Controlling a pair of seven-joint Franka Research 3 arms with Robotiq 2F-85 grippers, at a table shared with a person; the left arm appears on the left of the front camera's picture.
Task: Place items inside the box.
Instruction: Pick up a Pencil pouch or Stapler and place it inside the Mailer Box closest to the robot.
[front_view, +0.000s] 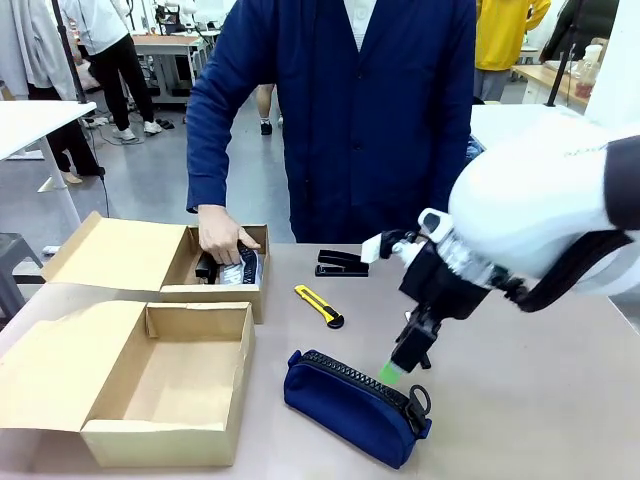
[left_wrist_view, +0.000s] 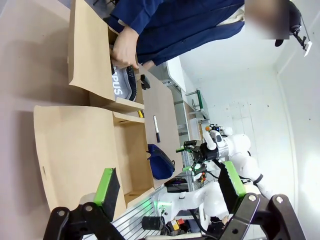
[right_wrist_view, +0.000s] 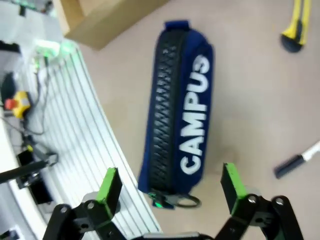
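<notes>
Two cardboard boxes sit open at the left of the table (front_view: 520, 400), one behind the other. The far box (front_view: 215, 298) has a grey pouch (front_view: 246, 268) with white lettering in it. The person's hand (front_view: 222, 238) reaches into this box, resting on the pouch and on something black beside it that I cannot make out. The near box (front_view: 165, 440) stands just in front, its flap laid out to the left.

A navy pouch (front_view: 350, 405) lettered "CAMPUS" lies on the table just right of the near box, zip upward. The right arm's fingers (front_view: 393, 374) hang close over its zip-pull end, spread wide to either side and gripping nothing. Whether a pad touches the fabric I cannot tell.

A yellow-black utility knife (front_view: 320, 306) lies between the far box and the navy pouch, and a black stapler (front_view: 342, 264) lies beyond it, near the person. A black-white marker (right_wrist_view: 300, 159) lies on the table near the navy pouch. The left arm's fingers (left_wrist_view: 169, 186) are wide apart and hold nothing, with the near box's flap beyond them
</notes>
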